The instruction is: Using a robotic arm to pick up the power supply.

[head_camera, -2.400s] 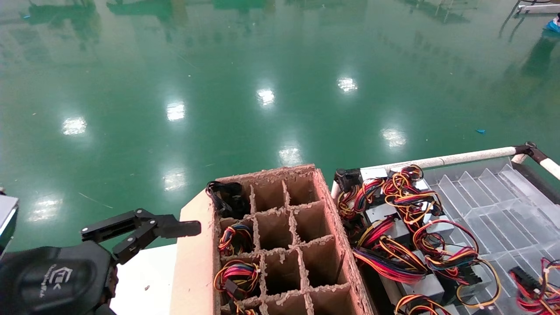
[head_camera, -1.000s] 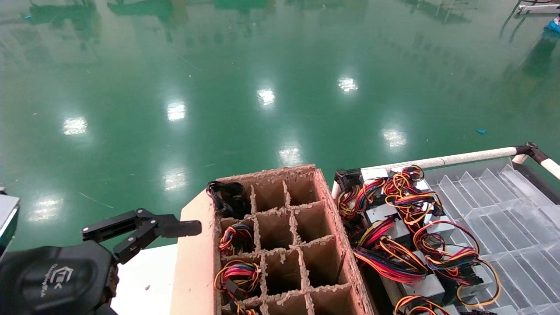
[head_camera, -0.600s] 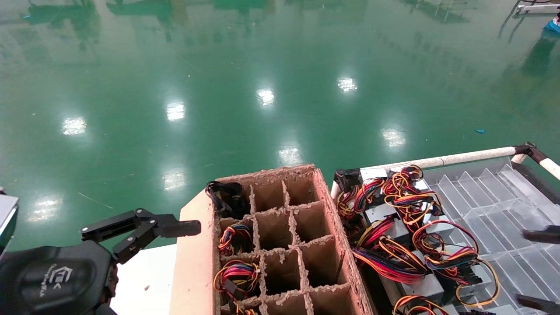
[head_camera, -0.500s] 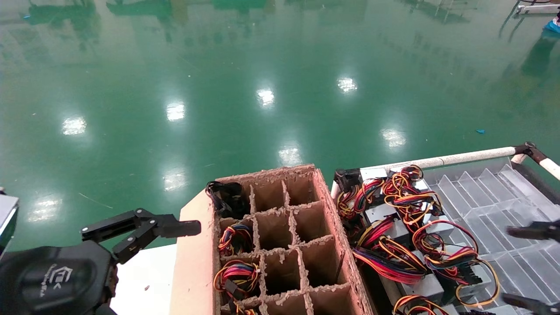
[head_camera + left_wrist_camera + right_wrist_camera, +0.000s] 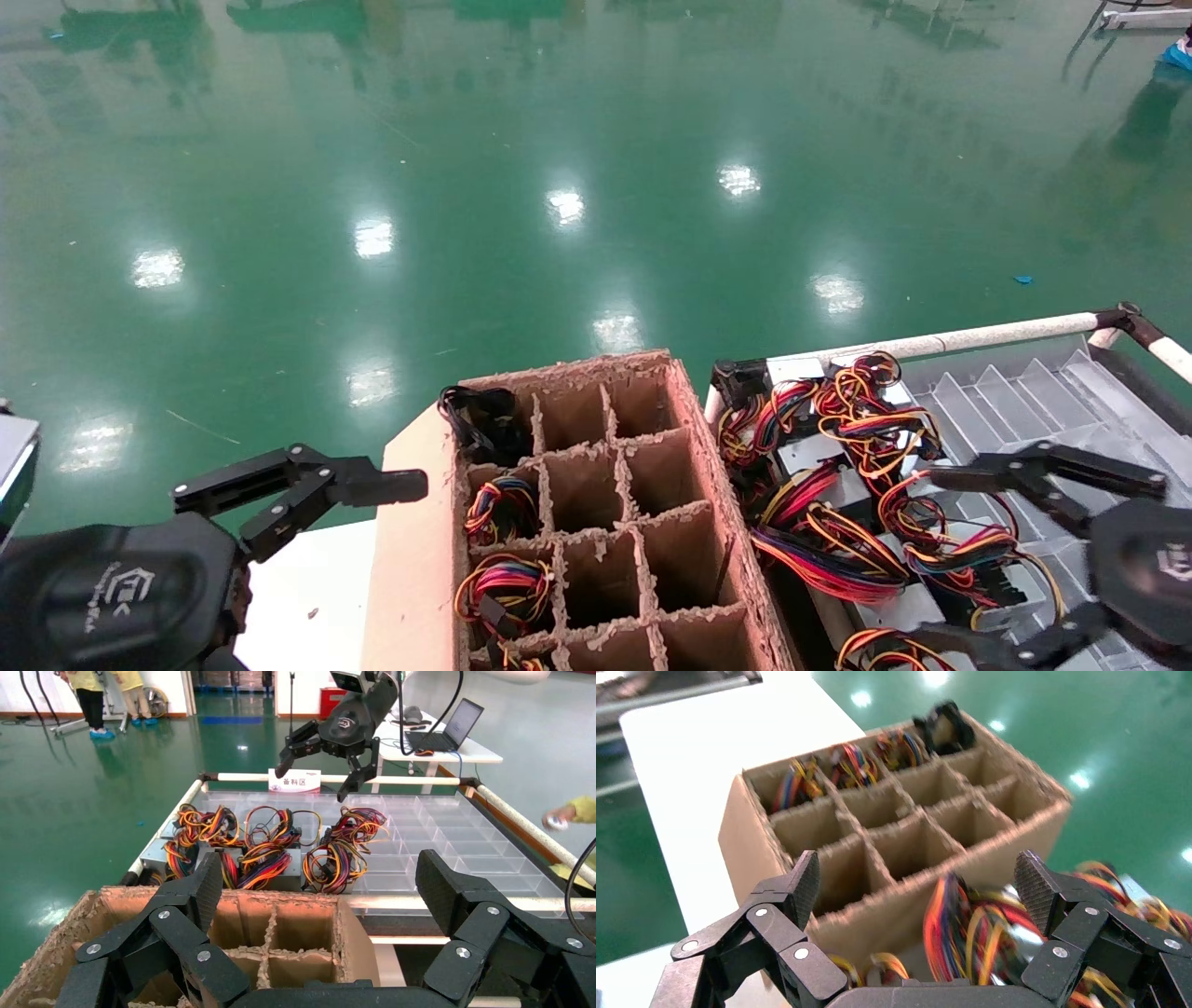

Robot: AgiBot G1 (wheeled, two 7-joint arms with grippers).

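Several power supplies [image 5: 908, 606], grey metal boxes with red, yellow and black wire bundles, lie in the left part of a clear plastic tray [image 5: 1071, 419]. The right robotic arm [image 5: 1145, 568] hangs over them from the lower right. Its gripper [image 5: 941, 559] is open, and its fingers straddle a wire bundle [image 5: 975, 931] without touching it. In the left wrist view this arm [image 5: 344, 724] hovers above the power supplies [image 5: 267, 853]. The left arm [image 5: 112, 596] stays low at the left beside the carton, its gripper [image 5: 320, 888] open and holding nothing.
A partitioned cardboard carton [image 5: 410, 559] stands between the arms, with wire bundles [image 5: 503, 508] in its left cells. A white tube rail [image 5: 987, 335] edges the tray. A white table [image 5: 307, 596] lies under the carton. A person's hand [image 5: 562, 815] shows past the tray's right side in the left wrist view.
The right arm has come into view from the lower right and moved left over the power supplies, gripper open. The left arm has not moved.
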